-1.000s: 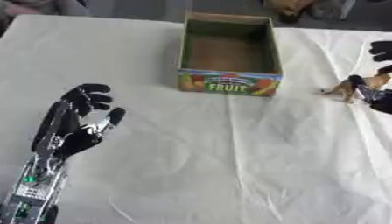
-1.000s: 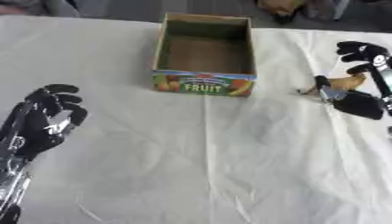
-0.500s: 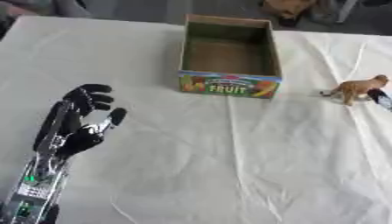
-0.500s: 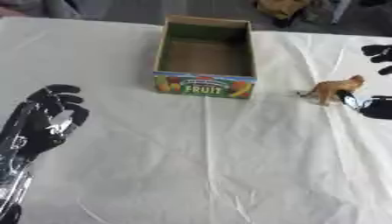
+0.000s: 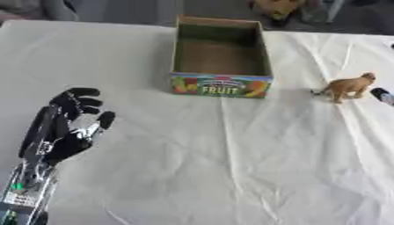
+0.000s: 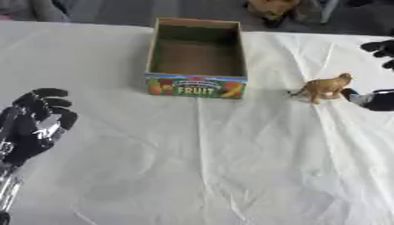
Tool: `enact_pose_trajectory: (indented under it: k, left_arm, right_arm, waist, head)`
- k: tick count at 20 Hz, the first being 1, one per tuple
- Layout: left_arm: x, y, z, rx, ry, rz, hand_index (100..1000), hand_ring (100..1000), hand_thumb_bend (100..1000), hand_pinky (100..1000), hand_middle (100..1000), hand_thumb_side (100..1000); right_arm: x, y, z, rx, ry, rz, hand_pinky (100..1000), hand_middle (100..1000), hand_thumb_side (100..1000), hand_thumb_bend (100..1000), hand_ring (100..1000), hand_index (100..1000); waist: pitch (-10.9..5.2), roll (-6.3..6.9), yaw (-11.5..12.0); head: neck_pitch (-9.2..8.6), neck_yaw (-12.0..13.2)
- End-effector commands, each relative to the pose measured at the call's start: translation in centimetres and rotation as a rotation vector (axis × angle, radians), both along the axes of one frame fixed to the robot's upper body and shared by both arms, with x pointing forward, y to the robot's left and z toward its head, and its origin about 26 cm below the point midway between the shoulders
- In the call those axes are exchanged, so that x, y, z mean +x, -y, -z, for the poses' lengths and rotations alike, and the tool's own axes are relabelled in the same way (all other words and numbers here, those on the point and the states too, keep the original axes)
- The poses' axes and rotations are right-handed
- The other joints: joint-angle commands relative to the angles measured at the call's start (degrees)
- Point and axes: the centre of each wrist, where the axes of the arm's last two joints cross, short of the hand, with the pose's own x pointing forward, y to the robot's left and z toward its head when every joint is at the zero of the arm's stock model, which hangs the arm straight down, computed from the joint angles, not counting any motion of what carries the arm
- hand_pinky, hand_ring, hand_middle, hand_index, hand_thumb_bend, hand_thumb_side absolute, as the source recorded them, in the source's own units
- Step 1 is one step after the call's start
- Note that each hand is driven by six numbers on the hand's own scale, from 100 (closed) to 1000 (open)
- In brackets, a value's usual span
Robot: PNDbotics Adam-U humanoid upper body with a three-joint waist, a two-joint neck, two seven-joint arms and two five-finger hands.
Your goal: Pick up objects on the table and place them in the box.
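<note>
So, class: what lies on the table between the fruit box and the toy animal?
Nothing: only bare white tablecloth separates the fruit box from the toy animal, as the right eye view shows.

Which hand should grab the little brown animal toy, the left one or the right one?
Probably the right hand. It sits just beside the animal toy, on the box's right. The left hand rests open, far from the toy.

We look steeply down from the robot's head at a white-clothed table (image 5: pixel 231 167). Both eye views face away from the body and share the cardboard box (image 5: pixel 221 57) (far centre); the right eye view reaches slightly farther rightward.
</note>
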Motion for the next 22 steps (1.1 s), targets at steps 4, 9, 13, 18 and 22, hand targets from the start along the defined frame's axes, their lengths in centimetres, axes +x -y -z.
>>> enact_pose_trajectory:
  k: [4,9,13,18,22]
  left_arm:
    - [0.0,-0.4,-0.6,0.024,0.019,0.002,732,683,577,674,691,352]
    - [0.0,-0.4,-0.6,0.024,0.018,0.002,732,683,576,675,691,352]
    - [0.0,-0.3,-0.5,0.024,0.015,0.005,732,682,573,674,691,355]
    - [0.0,-0.3,-0.4,0.024,0.013,0.006,733,682,574,674,692,356]
    - [0.0,-0.3,-0.4,0.022,0.013,0.007,733,682,573,674,692,355]
  right_arm:
    - [1.0,2.0,-1.6,-0.134,-0.025,0.033,758,844,120,435,861,897]
    - [1.2,2.2,-1.5,-0.149,-0.03,0.034,758,844,106,428,861,897]
    - [2.4,2.3,-1.5,-0.191,-0.069,0.049,763,844,100,407,859,893]
    - [3.7,2.3,-0.6,-0.232,-0.094,0.047,765,844,100,401,859,892]
    - [4.5,2.2,0.1,-0.25,-0.103,0.044,764,843,100,399,859,891]
  waist:
    - [-1.09,0.05,0.2]
    - [-1.11,0.06,0.2]
    - [-1.14,0.15,0.6]
    - [-1.09,0.19,0.7]
    - [-1.1,0.25,0.8]
  head:
    - [0.33,-0.9]
    - [0.33,-0.9]
    - [0.33,-0.9]
    - [0.33,-0.8]
    - [0.33,-0.8]
